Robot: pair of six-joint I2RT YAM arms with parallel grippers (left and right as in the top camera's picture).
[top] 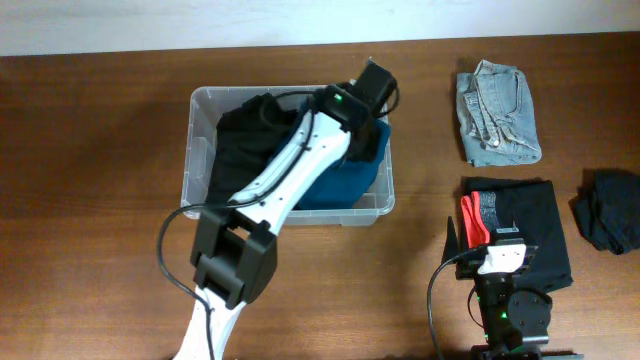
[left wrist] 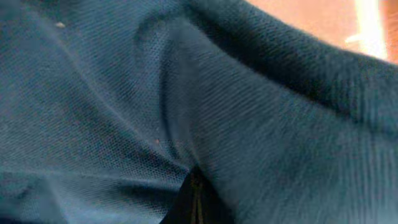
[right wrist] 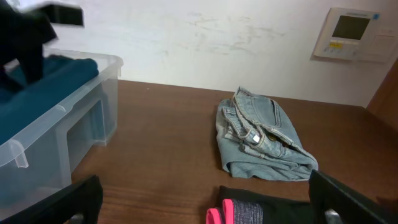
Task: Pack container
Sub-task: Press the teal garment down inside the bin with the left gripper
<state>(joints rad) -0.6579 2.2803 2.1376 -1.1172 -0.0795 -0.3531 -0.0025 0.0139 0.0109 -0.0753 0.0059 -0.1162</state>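
The clear plastic container stands at the middle back of the table; the right wrist view shows it at the left. It holds a black garment on the left and a teal garment on the right. My left arm reaches into the container's right half. In the left wrist view the teal garment fills the frame, and my left gripper has its fingers together, with cloth folds running to their tips. My right gripper is open and empty, low over a folded black garment.
The folded black garment has a pink and grey band at its left end. Folded light-blue jeans lie at the back right. A crumpled dark garment lies at the right edge. A wall panel hangs behind the table.
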